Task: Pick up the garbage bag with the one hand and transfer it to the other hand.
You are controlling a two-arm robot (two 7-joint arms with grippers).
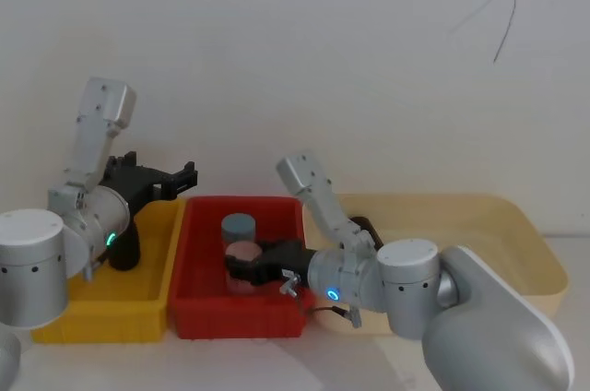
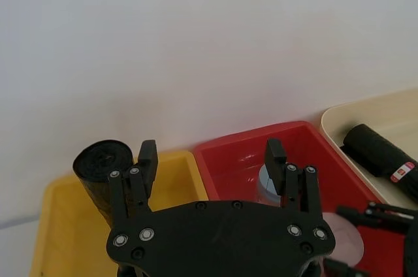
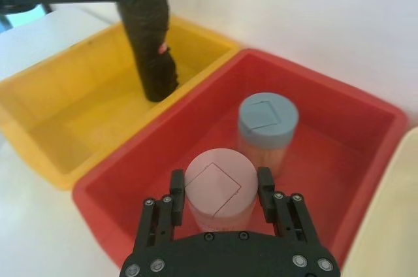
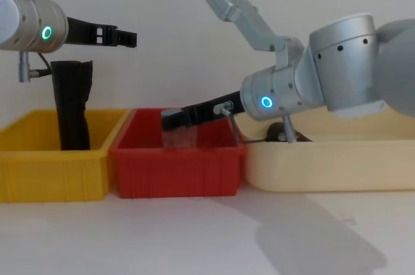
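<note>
The garbage bag (image 2: pixel 380 155), a black roll with a red-and-white label, lies in the cream bin (image 1: pixel 516 225). In the head view a bit of the garbage bag (image 1: pixel 364 224) shows behind my right arm. My left gripper (image 2: pixel 210 154), on the teal-ringed arm, is open and empty. In the head view the left gripper (image 1: pixel 184 179) hangs high over the join of the yellow and red bins. My right gripper (image 3: pixel 220 182), on the blue-ringed arm, is low in the red bin (image 1: pixel 240 313), its fingers closed on the lid of a pink-lidded jar (image 3: pixel 220 185). In the chest view the right gripper (image 4: pixel 170 118) sits at the top of that jar.
A taller black roll (image 4: pixel 71 103) stands upright in the yellow bin (image 1: pixel 101 317), under my left arm. A blue-lidded jar (image 3: pixel 268 120) stands behind the pink one in the red bin. The three bins sit side by side against a white wall.
</note>
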